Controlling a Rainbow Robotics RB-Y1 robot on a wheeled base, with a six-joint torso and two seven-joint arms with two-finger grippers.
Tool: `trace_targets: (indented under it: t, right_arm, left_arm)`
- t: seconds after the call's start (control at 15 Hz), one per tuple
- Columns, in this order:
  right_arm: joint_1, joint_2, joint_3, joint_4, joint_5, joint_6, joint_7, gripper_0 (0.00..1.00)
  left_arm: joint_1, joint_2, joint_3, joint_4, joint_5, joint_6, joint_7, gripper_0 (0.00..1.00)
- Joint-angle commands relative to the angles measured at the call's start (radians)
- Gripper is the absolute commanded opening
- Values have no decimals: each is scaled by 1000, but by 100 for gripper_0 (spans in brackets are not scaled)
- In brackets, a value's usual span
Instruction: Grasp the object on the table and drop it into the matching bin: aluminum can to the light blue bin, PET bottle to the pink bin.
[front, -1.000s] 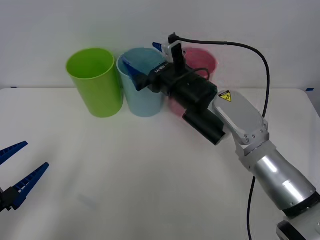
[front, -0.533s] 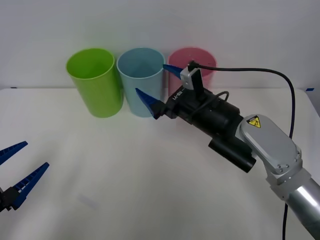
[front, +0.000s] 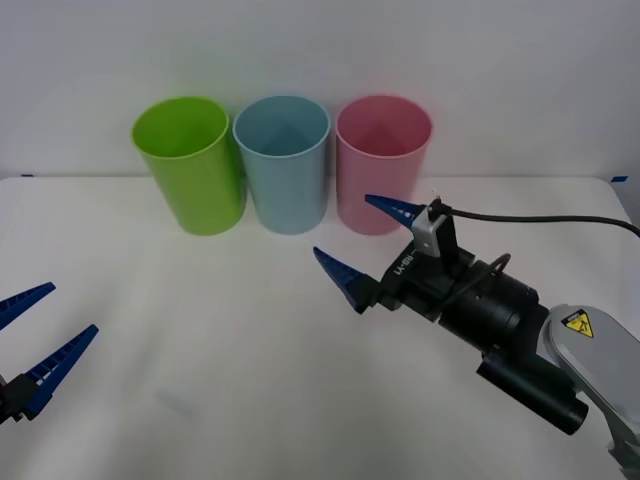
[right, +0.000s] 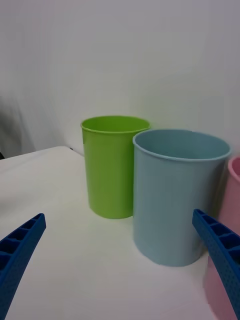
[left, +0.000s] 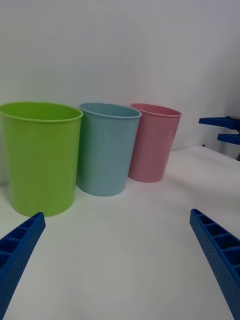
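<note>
Right now: both grippers open, three cups at the back

Counted three cups in one row along the far edge of the white tabletop (front: 200, 330), against the wall: a lime green cup (front: 190, 165) on the robot's left, the light blue bin (front: 284, 163) in the middle, the pink bin (front: 382, 164) on the right. All upright, mouths open. Green and blue stand just beside each other, blue and pink likewise; I cannot tell whether any rims touch. What shows of the inner walls is bare; the bottoms are out of sight, and I cannot place the can.

Two grippers, two blue ribbed fingers each. The right gripper (front: 365, 240) hangs above the tabletop in front of the pink bin, apart from it, pointing toward the cups. Its fingers are spread wide with nothing between them. Its black body and silver arm run off toward the lower right corner of the front view, a black cable arching over it.

The left gripper (front: 35, 335) sits at the near left edge, well apart from the cups, fingers also splayed wide and empty.

Open room: broad bare white surface across the middle and left, between the left gripper and the cup row. The tabletop's far edge meets the wall right behind the cups.
</note>
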Motion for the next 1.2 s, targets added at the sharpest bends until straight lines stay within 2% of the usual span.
trace_targets:
  t: [0.07, 0.4, 0.67, 1.2]
  right_arm:
    - [99, 2, -88, -34, 0, -111, 17, 100]
    - [230, 13, -218, -74, 0, -249, 40, 100]
    - [308, 68, -350, -77, -2, -379, 52, 100]
    - [426, 145, -553, -76, -15, -574, 66, 100]
  left_arm:
    - [0, 0, 0, 0, 0, 0, 0, 100]
    - [0, 0, 0, 0, 0, 0, 0, 100]
    - [0, 0, 0, 0, 0, 0, 0, 100]
    - [0, 0, 0, 0, 0, 0, 0, 100]
